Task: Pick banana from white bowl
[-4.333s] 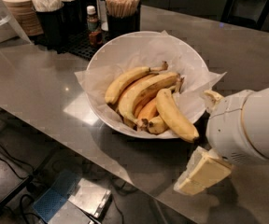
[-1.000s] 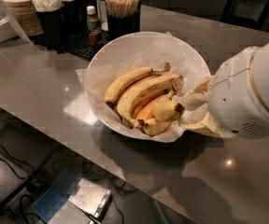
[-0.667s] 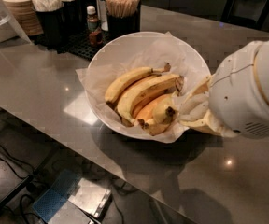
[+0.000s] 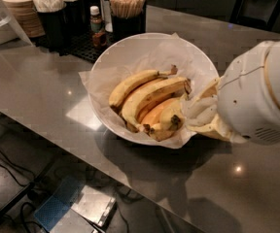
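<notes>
In the camera view, a wide white bowl (image 4: 101, 64) lined with crinkled white paper is seen on a grey counter (image 4: 38, 96). Several bananas are piled in it. The thick bright-yellow banana (image 4: 166, 116) lies at the near right of the pile, its far end hidden by the pale two-finger gripper (image 4: 199, 114), which is pressed in over the bowl's right rim. That gripper is partly open. The fruit is judged light, fairly firm but easily bruised, with smooth skin; a gentle hold across its thick middle is advised.
</notes>
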Robot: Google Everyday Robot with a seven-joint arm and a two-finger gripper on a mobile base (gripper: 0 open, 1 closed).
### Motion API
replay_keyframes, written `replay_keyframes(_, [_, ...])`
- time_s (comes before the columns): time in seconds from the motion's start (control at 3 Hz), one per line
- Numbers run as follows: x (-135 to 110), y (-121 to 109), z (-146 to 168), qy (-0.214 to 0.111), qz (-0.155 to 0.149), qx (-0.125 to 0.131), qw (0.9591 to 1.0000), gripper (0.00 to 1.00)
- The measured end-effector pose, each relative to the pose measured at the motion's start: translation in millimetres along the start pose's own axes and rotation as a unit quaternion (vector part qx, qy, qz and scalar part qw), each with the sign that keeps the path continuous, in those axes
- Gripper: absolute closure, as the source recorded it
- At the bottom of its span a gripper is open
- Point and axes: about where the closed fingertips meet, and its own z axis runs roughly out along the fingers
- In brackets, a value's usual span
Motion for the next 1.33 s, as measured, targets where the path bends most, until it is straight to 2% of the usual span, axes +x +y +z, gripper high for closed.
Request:
replay_keyframes(0.67, [0.0, 0.0, -0.1, 0.0, 0.0, 0.0, 1.0, 0.2])
replay_keyframes(1.0, [-0.1, 0.0, -0.1, 0.0, 0.0, 0.0, 1.0, 0.15])
replay_keyframes(1.33, [-0.1, 0.0, -0.1, 0.0, 0.0, 0.0, 1.0, 0.15])
